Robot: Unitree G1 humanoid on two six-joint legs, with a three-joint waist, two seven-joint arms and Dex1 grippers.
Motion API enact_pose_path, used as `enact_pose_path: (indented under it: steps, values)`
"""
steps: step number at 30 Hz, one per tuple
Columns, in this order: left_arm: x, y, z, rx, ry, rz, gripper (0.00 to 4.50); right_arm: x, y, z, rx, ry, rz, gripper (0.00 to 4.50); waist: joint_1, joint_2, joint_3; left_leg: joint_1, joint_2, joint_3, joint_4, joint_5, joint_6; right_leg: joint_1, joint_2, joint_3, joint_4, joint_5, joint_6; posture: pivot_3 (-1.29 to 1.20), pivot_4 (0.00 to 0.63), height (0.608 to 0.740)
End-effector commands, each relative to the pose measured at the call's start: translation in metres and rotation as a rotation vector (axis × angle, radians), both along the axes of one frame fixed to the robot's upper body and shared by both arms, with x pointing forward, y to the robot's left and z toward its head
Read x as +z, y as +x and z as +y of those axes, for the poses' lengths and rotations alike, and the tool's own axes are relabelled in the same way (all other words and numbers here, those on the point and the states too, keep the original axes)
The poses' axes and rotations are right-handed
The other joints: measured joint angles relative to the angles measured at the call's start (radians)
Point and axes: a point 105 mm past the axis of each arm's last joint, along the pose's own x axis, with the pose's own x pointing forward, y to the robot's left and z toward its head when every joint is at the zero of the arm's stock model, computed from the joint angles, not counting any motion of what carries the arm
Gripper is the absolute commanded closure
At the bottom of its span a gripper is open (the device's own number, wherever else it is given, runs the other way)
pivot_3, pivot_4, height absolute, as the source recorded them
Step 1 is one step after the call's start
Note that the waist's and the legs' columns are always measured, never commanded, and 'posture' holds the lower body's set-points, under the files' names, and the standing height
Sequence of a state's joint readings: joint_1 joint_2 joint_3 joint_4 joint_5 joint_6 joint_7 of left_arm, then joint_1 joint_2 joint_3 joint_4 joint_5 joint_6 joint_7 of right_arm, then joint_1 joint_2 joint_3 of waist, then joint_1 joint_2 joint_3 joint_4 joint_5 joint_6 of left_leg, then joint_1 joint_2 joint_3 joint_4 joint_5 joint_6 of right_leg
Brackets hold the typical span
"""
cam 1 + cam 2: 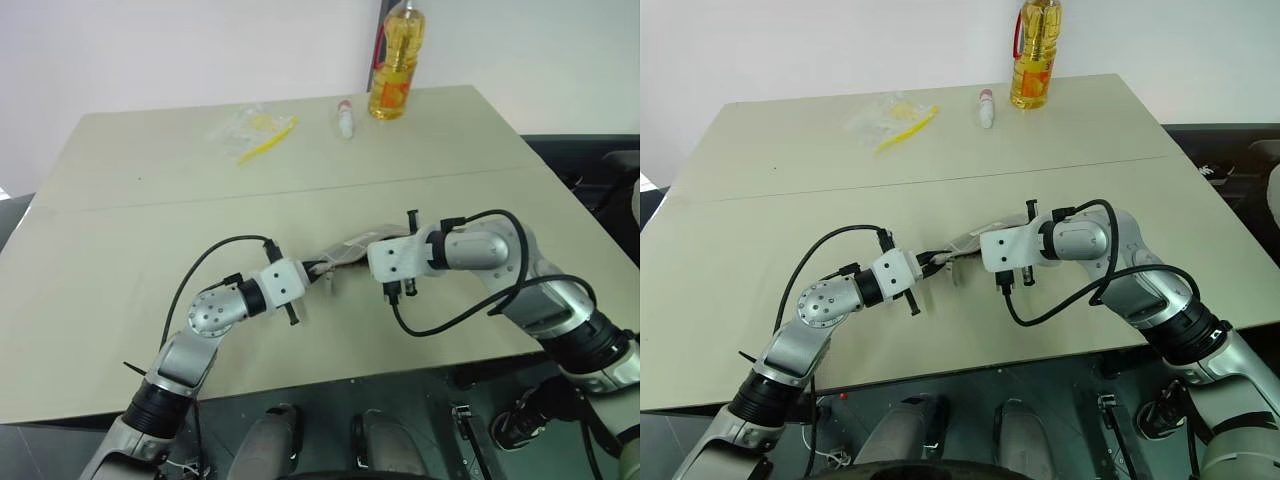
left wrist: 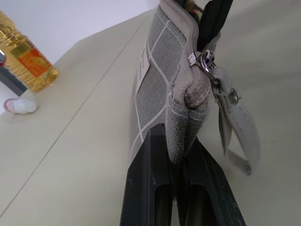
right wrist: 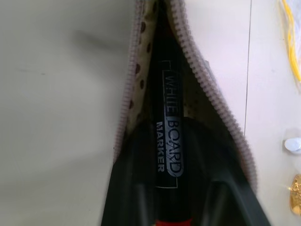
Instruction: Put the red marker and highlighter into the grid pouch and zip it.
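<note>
The grid pouch (image 2: pixel 157 75) is held up off the table between my two grippers, and it shows in the left eye view as the grey grid pouch (image 1: pixel 345 252). My left gripper (image 2: pixel 176 136) is shut on the pouch's end just below the zipper pull (image 2: pixel 202 61). The zipper is open. My right gripper (image 3: pixel 171 127) reaches into the pouch's mouth. The red marker (image 3: pixel 170 155), with its dark label, lies lengthwise between the slightly parted fingers, its front half inside the pouch. The highlighter is hidden.
At the table's far edge stand a bottle of yellow oil (image 1: pixel 395 65), a white tube with a red cap (image 1: pixel 345 118) and a long yellow stick in clear wrap (image 1: pixel 262 135). The table's front edge (image 1: pixel 330 385) runs just below both arms.
</note>
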State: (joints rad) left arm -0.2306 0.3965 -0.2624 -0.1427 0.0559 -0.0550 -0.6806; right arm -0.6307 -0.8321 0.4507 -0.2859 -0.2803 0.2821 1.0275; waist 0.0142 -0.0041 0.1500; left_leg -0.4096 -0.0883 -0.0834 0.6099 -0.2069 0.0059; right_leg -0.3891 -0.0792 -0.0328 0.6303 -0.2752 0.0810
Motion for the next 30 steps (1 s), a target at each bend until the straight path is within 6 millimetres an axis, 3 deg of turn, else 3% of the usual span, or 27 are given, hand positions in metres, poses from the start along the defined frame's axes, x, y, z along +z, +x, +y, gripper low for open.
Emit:
enact_pose_path:
  steps: [1, 4, 9, 12, 17, 21, 29, 30]
  values:
    - [0.011, -0.004, -0.005, -0.015, -0.038, -0.025, 4.50, 0.026, 0.002, -0.003, -0.010, 0.060, -0.070, 1.86, 0.000, 0.000, 0.000, 0.000, 0.000, 0.000, 0.000, 0.000, 0.000, 0.000, 0.000, 0.000, 0.000, 0.000, 0.000, 0.00, 0.150, 0.740]
    - [0.009, 0.002, 0.001, 0.037, -0.063, -0.003, 4.50, 0.041, -0.001, -0.008, -0.051, 0.176, -0.017, 1.86, 0.000, 0.000, 0.000, 0.000, 0.000, 0.000, 0.000, 0.000, 0.000, 0.001, 0.000, 0.000, 0.000, 0.000, 0.000, 0.00, 0.150, 0.740]
    - [0.013, 0.020, 0.008, 0.178, -0.237, 0.078, 4.50, 0.085, -0.018, -0.018, -0.104, 0.552, 0.175, 1.86, 0.001, 0.000, 0.000, 0.000, 0.000, 0.000, 0.000, 0.000, 0.000, 0.002, 0.000, 0.000, 0.000, 0.000, 0.001, 0.00, 0.150, 0.740]
    - [0.022, 0.026, 0.004, 0.196, -0.370, 0.144, 4.50, 0.094, -0.029, -0.022, -0.125, 0.692, 0.286, 1.86, 0.002, 0.000, 0.000, 0.000, 0.000, 0.000, 0.001, 0.000, 0.000, 0.002, 0.000, 0.000, 0.001, 0.000, 0.001, 0.00, 0.150, 0.740]
    - [0.031, 0.033, -0.002, 0.187, -0.483, 0.229, 4.50, 0.047, -0.027, -0.014, -0.266, 0.732, 0.390, 1.86, -0.001, -0.002, -0.001, 0.000, 0.000, -0.001, 0.000, 0.000, 0.000, 0.002, 0.000, 0.000, 0.000, 0.000, 0.001, 0.00, 0.150, 0.740]
    - [0.035, 0.034, -0.006, 0.175, -0.523, 0.269, 4.50, 0.027, -0.015, 0.008, -0.326, 0.811, 0.392, 1.86, -0.003, -0.002, -0.001, 0.000, 0.000, 0.000, 0.000, 0.000, 0.000, -0.001, -0.001, 0.000, 0.002, 0.002, 0.000, 0.00, 0.150, 0.740]
    - [0.033, 0.030, -0.012, 0.161, -0.530, 0.300, 4.50, 0.023, -0.005, 0.039, -0.342, 0.925, 0.414, 1.86, 0.001, -0.002, -0.001, 0.000, 0.000, -0.001, 0.001, 0.000, 0.000, -0.001, -0.001, 0.000, 0.001, 0.002, 0.001, 0.00, 0.150, 0.740]
    - [0.033, 0.030, -0.012, 0.161, -0.530, 0.300, 4.50, 0.023, -0.004, 0.041, -0.343, 0.930, 0.416, 2.09, 0.000, -0.002, -0.001, 0.000, 0.000, -0.001, 0.001, 0.000, 0.000, -0.001, -0.001, 0.000, 0.001, 0.002, 0.001, 0.00, 0.150, 0.740]
